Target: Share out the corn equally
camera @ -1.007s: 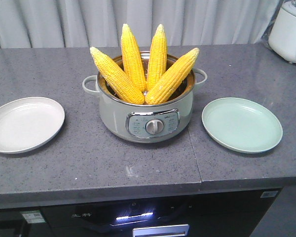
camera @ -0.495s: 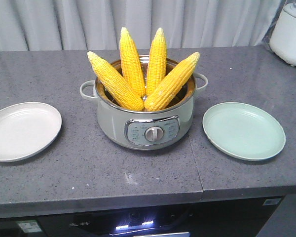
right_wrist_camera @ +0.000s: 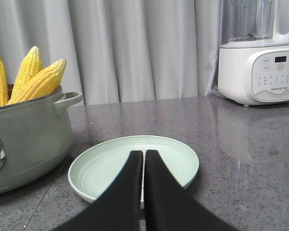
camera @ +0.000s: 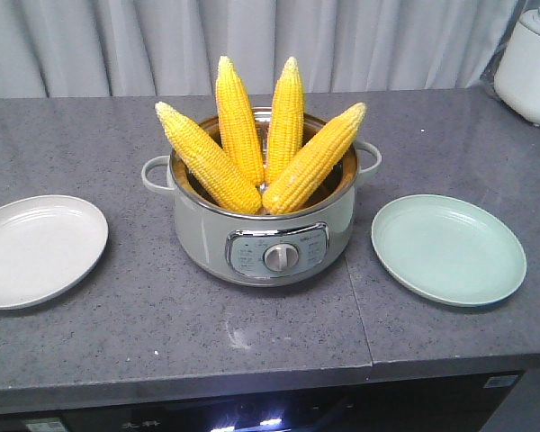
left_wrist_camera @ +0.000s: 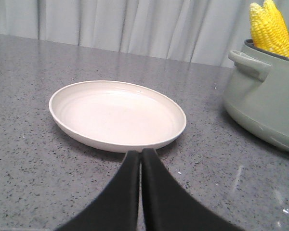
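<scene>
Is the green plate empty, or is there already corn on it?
Empty. The green plate shows only its bare surface in the front and right wrist views; all four corn cobs stand in the pot.

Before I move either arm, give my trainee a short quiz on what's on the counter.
1. How many corn cobs stand in the pot?
2. True or false: the green plate already holds a cob.
3. The left gripper has its fingers: A apart; B shut, empty; C shut on a cob.
Key: 1. four; 2. false; 3. B.
</scene>
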